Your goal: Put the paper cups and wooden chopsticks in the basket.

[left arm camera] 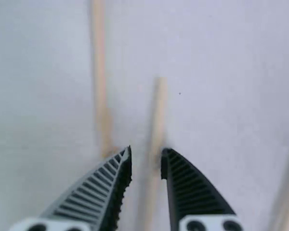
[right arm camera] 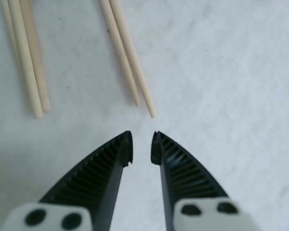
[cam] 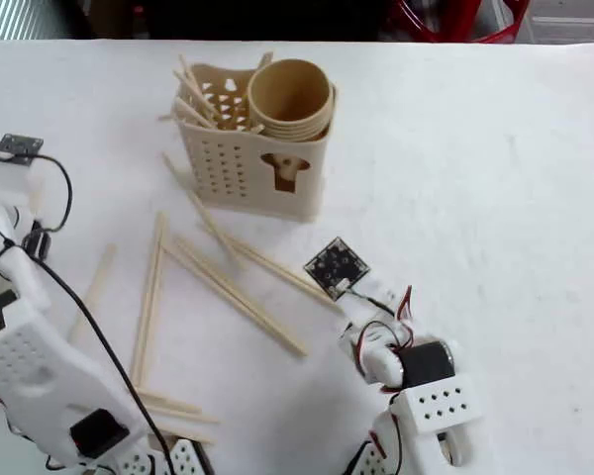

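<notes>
Basket [cam: 240, 178] stands at the far side of the tabletop [cam: 475, 178] in the high view, with stacked paper cups [cam: 289, 97] in one end and several chopsticks [cam: 196, 99] leaning in the other. Loose chopsticks [cam: 236, 289] lie scattered in front of it, between the two arms.

At the left wrist, the left hand [left arm camera: 145, 161] is slightly parted. A single chopstick [left arm camera: 157, 115] runs into the gap between its fingers, not clearly clamped, and a second chopstick [left arm camera: 99, 82] lies just beside it.

At the right wrist, the right hand [right arm camera: 141, 143] is narrowly open and holds nothing. Its tips are near the ends of a chopstick pair [right arm camera: 126, 57], and another pair [right arm camera: 25, 62] lies apart.
</notes>
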### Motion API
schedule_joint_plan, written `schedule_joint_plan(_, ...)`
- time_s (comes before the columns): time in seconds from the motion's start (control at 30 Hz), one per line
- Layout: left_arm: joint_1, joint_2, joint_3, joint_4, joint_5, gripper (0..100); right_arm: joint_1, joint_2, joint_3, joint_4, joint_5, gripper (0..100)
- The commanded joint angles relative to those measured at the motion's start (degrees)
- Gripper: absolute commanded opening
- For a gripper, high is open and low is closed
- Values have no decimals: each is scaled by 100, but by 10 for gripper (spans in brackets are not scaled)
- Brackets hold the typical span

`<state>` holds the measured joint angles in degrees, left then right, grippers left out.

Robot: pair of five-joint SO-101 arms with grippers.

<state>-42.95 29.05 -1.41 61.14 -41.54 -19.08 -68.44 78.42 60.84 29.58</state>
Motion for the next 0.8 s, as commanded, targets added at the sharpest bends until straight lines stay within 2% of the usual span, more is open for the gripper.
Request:
schedule_joint_plan(0.0, 22, -40, -281, -211, -26, 123, 22, -66, -26, -110, 0, 77)
schedule_joint_plan(0.2, -48, -22, -782, 396, -18, 99, 22, -66, -26, -110, -9, 77)
schedule_joint_plan(0.37, -171, -31, -1152, 545, -35, 95, 22, -66, -26, -110, -9, 77)
schedule_joint_plan(0.57, -101, -40, -1143, 1582, -440, 94, 22, -66, -26, -110, -9, 77)
schedule_joint_plan(0.77, -207, 40, -1090, 1600, -492, 94, 22, -66, -26, -110, -9, 77)
